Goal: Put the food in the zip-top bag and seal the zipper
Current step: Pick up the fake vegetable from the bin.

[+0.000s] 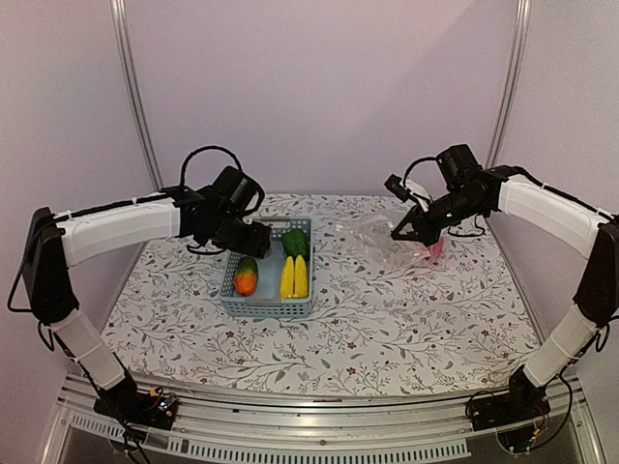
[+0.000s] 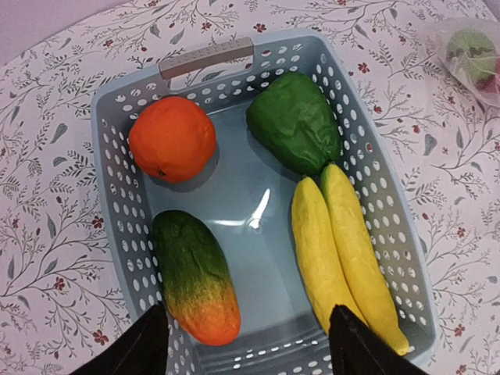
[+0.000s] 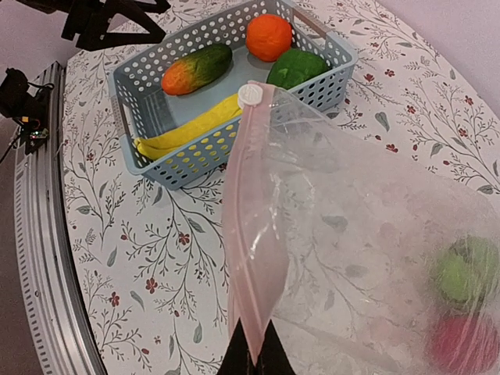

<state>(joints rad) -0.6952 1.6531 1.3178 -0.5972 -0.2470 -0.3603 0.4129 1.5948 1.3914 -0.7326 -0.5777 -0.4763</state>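
Observation:
The light-blue basket point(image 2: 117, 195) holds an orange point(image 2: 172, 138), a green piece point(image 2: 295, 121), two yellow bananas point(image 2: 344, 242) and an orange-green piece point(image 2: 195, 277). My left gripper point(image 2: 250, 351) hovers open above the basket, touching nothing; it also shows in the top view point(image 1: 256, 239). My right gripper point(image 3: 254, 348) is shut on the pinkish zipper strip point(image 3: 250, 219) of the clear zip-top bag point(image 3: 367, 234) and holds that edge up, right of the basket. A white slider point(image 3: 251, 94) sits at the strip's far end. A green piece point(image 3: 461, 269) and a red piece point(image 3: 461, 344) lie inside the bag.
The basket point(image 1: 268, 280) stands mid-table on the floral cloth, the bag point(image 1: 387, 242) to its right, under my right gripper point(image 1: 401, 232). Pale walls with metal posts stand behind the table. A metal rail point(image 3: 39, 258) runs along the table's near edge.

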